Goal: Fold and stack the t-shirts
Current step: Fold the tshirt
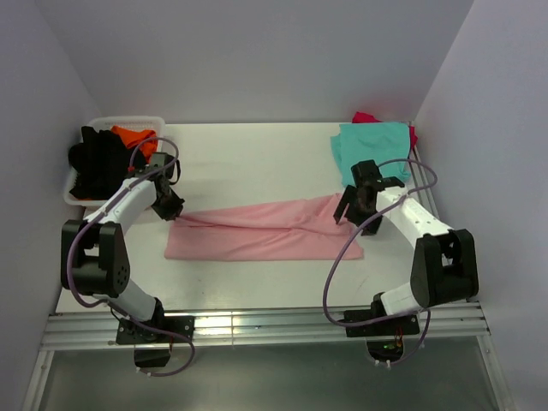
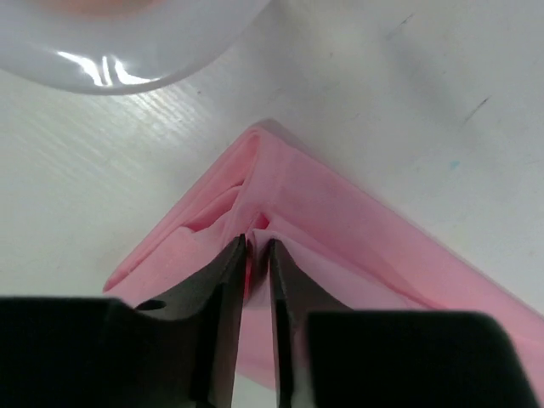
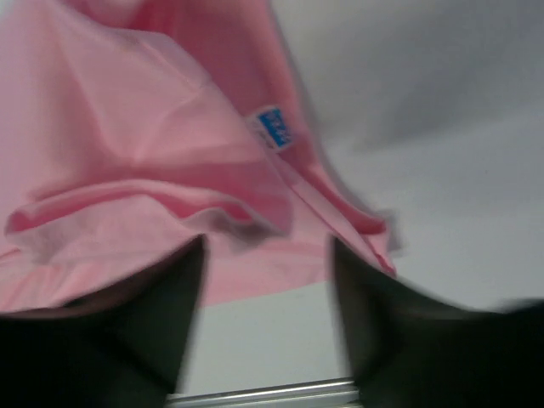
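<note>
— Light pink t-shirt (image 1: 257,231), item one: lies as a long band across the middle of the table (image 1: 248,154), nearest the arm bases. Holders?
— Left gripper (image 2: 257,255): closed, pinching the left end corner. Right gripper (image 3: 268,280): fingers apart over the right end, gripping nothing.
— Risk?
— One-ended hold. If the left arm pulls now, the band would likely drag and twist, skewing the fold line. If the right fingers close low, they might catch only the top layer or miss the hem.
— Further back?
— Teal t-shirt (image 1: 372,150), folded, far right, with the magenta t-shirt (image 1: 366,117) showing at its far edge. A wide right-arm swing could brush and spoil that pile. Far left: white basket (image 1: 128,120) holding the black t-shirt (image 1: 98,163) and orange t-shirt (image 1: 137,137), close behind the left arm. Its elbow might snag them.
</note>
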Tool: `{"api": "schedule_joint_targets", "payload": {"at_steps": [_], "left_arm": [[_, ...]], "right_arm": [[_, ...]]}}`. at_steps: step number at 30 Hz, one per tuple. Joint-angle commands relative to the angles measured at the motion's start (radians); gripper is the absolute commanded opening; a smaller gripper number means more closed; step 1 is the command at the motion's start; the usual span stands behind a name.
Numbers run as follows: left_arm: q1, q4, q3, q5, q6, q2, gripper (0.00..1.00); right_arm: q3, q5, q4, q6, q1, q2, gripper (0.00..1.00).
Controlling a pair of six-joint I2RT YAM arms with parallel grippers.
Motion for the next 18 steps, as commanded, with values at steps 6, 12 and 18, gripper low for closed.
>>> {"api": "schedule_joint_targets", "payload": {"at_steps": [6, 12, 18], "left_arm": [[-0.003, 0.007, 0.038, -0.078, -0.05, -0.05, 0.83], [-0.003, -0.016, 0.141, -0.055, -0.034, 0.047, 0.73], [-0.004, 0.003, 0.178, -0.039, -0.019, 0.087, 0.64]], "right_arm": [[0.071, 0.087, -0.045, -0.006, 0.004, -0.085, 1.0], [0.248, 0.036, -0.061, 0.01, 0.016, 0.016, 1.0], [0.364, -0.002, -0.039, 0.014, 0.08, 0.162, 0.55]]}}
